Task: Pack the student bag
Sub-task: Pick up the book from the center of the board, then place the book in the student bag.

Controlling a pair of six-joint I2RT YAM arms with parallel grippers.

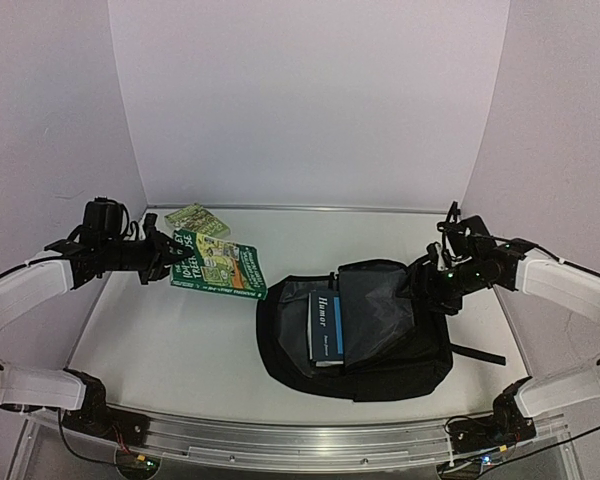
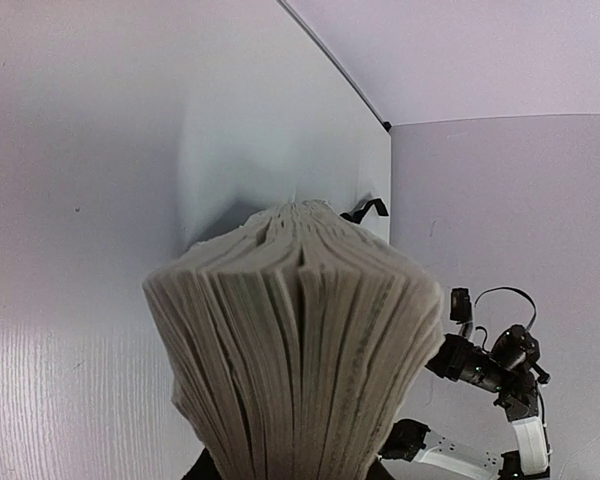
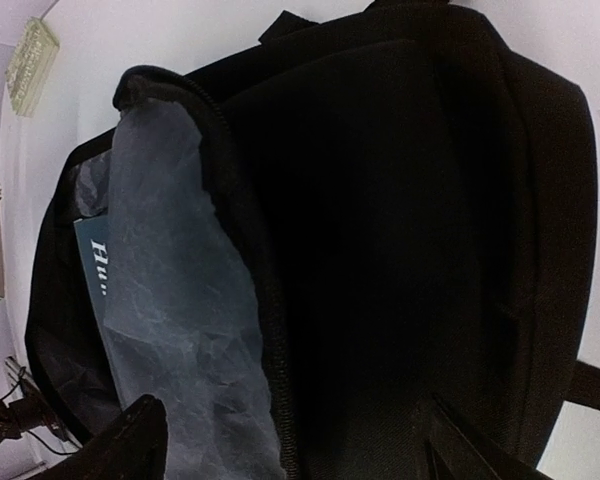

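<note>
Since the student bag (image 1: 380, 340) lies flat just right of the table's (image 1: 160, 340) middle with its mouth open toward the left and a blue book (image 1: 326, 325) tucked inside, I'd say packing is partway done. The right gripper (image 1: 442, 283) sits at the bag's right edge, fingers spread wide around the fabric, probably to steady it. The left gripper (image 1: 165, 260) is clamped on a green book (image 1: 220, 265), lifted off the table, likely next in. Another book (image 1: 198, 219) lies behind.

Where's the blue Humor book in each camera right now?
Top external: blue Humor book centre, inside open student bag.
Left wrist: absent; green book pages fill view.
Right wrist: left-centre, behind grey liner.
Shared landmark: student bag opening (top, right wrist).
</note>
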